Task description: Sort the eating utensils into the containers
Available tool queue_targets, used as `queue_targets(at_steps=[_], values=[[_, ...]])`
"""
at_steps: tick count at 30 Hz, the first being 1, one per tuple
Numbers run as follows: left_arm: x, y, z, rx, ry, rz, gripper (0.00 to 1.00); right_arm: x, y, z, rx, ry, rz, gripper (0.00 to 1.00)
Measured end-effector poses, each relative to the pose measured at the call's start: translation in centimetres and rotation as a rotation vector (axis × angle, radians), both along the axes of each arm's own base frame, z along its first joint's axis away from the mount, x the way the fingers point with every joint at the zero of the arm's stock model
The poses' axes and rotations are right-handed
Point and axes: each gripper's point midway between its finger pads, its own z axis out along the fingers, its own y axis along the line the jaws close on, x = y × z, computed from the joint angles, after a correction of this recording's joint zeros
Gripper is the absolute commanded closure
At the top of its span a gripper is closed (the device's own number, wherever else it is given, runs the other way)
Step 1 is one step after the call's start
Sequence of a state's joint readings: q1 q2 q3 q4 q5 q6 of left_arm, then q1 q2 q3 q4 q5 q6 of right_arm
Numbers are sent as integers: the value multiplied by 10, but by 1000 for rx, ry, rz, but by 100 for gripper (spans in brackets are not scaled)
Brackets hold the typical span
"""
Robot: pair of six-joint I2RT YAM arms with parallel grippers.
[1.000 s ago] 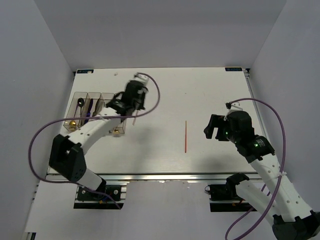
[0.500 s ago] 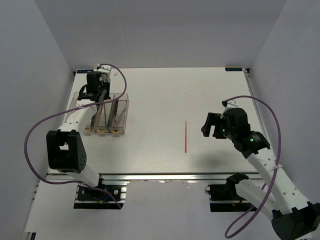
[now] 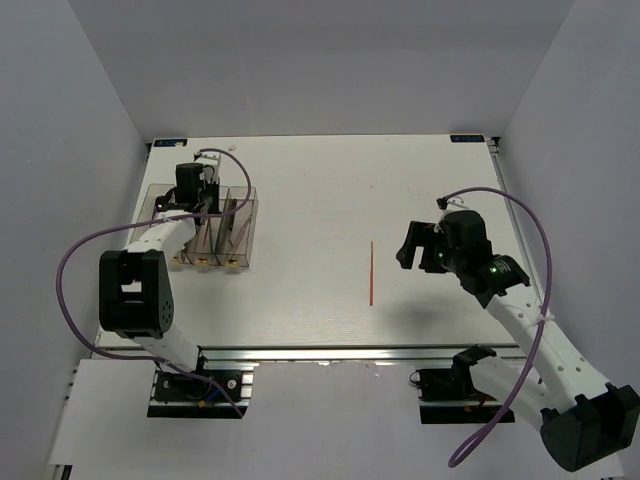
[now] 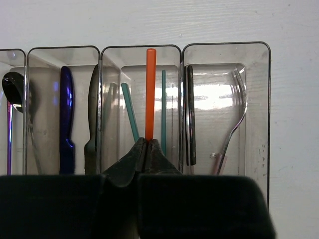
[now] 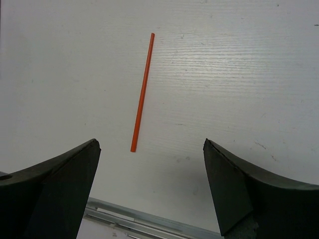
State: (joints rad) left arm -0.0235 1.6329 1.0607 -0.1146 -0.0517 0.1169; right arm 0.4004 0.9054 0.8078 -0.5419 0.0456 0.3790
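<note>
My left gripper is shut on an orange-red chopstick and holds it over the third bin of the containers, above two teal chopsticks. The other bins hold a black spoon, a blue knife, a black knife and a silver fork. In the top view the left gripper is over the far end of the containers. A second orange-red chopstick lies on the table. My right gripper is open above the table, short of this chopstick, to its right in the top view.
The aluminium rail along the table's near edge shows just below the right gripper. Grey walls stand close on the left, right and back of the white table.
My left gripper has swung left from beside the bins to over them, carrying the orange-red chopstick. My right gripper has crept slightly left toward the lying chopstick.
</note>
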Motion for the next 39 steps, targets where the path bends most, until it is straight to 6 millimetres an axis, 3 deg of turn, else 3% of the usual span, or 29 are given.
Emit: queue_targets(at_steps=[5, 7, 10, 16, 20, 21, 24, 25, 27, 28, 30, 32, 35, 39], values=[[-2, 1, -6, -5, 7, 15, 87, 8, 7, -4, 19, 8, 7, 12], [-3, 3, -10, 2, 18, 24, 80, 13, 10, -12, 11, 39, 9, 12], [-9, 7, -19, 14, 42, 42, 52, 19, 14, -29, -11, 98, 9, 12], [-14, 9, -24, 11, 59, 67, 45, 30, 24, -50, -35, 173, 4, 13], [-17, 7, -16, -10, 51, 73, 43, 40, 40, -61, -79, 200, -2, 16], [-18, 4, -10, -23, 41, 71, 5, 44, 45, -64, -97, 205, -9, 18], [-23, -9, 27, -94, -37, 66, 2, 59, 54, -75, -158, 218, -36, 26], [-26, -16, 48, -122, -83, 54, 2, 63, 57, -80, -175, 225, -46, 34], [-36, -29, 93, -175, -187, 28, 2, 71, 60, -92, -220, 243, -61, 40], [-42, -34, 115, -197, -238, 15, 2, 72, 62, -99, -239, 255, -64, 47], [-63, -39, 157, -238, -348, 3, 2, 70, 63, -112, -280, 279, -73, 49], [-88, -35, 185, -273, -438, 26, 2, 62, 68, -122, -319, 298, -66, 53], [-125, -28, 189, -335, -507, 86, 2, 47, 79, -130, -347, 313, -50, 55], [-151, -19, 154, -374, -468, 169, 2, 27, 85, -141, -365, 331, -44, 61]])
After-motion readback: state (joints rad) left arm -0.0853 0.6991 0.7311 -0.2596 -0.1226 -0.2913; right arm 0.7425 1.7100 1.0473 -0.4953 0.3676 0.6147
